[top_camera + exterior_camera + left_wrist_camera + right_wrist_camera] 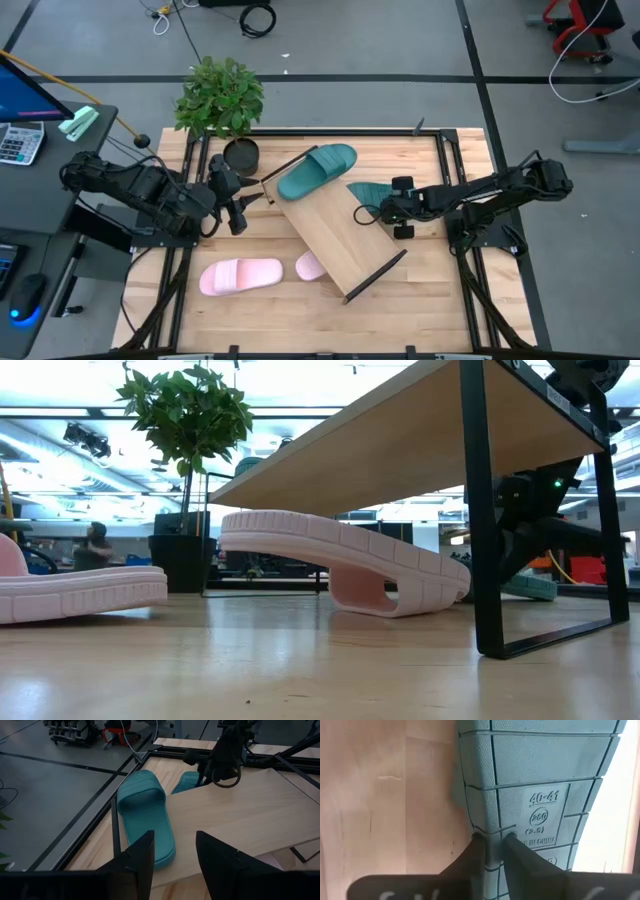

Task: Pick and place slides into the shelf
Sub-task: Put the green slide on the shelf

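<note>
Four slides: we count two teal and two pink on the wood-plank tabletop (420,300)
Shelf (335,225): we see the light wood board lying askew at mid-table, one black end bar (375,275) at its near end
Teal slide on shelf (318,170): we find it upright across the shelf's far end, heel toward the left arm
Second teal slide (368,192): we see it at the shelf's right edge, tilted, sole ribs facing the right wrist camera
Right gripper (381,211): we see its fingers (475,852) pinching the edge of the second teal slide's sole
Left gripper (243,196): we place it just left of the shelf's far end; its fingers (140,857) stand apart with nothing between them
Pink slide, left (241,276): we see it flat on the tabletop, near left
Pink slide, under shelf (345,565): we see it partly beneath the board, resting tilted
Potted plant (220,100): we note it at the far left corner
</note>
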Robot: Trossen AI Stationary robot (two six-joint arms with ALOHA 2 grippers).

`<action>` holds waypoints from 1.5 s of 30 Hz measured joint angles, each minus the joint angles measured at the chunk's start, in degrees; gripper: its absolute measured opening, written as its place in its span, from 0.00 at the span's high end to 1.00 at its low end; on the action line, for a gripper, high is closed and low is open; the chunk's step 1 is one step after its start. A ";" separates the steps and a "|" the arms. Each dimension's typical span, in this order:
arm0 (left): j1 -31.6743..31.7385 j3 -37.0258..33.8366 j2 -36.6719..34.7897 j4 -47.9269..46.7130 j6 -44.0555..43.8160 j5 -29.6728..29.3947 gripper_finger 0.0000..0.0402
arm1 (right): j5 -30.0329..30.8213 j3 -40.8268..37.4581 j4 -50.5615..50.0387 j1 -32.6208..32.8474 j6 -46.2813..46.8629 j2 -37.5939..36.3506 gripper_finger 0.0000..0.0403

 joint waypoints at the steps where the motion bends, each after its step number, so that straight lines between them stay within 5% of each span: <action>1: 0.00 0.00 0.00 0.02 0.00 0.00 0.62 | 0.01 0.01 -0.25 0.00 0.01 -0.38 0.89; 23: 0.02 0.00 0.00 0.02 -1.09 0.00 0.62 | 0.96 4.19 -8.30 -4.55 5.28 -6.26 0.97; 39: 0.08 0.00 0.00 -0.02 -0.98 0.00 0.62 | 3.71 4.70 -8.29 -25.95 6.78 -8.97 0.99; 45: 0.09 0.00 0.00 -0.02 -0.38 0.00 0.63 | 2.19 11.22 -8.27 -30.64 6.92 -12.38 0.99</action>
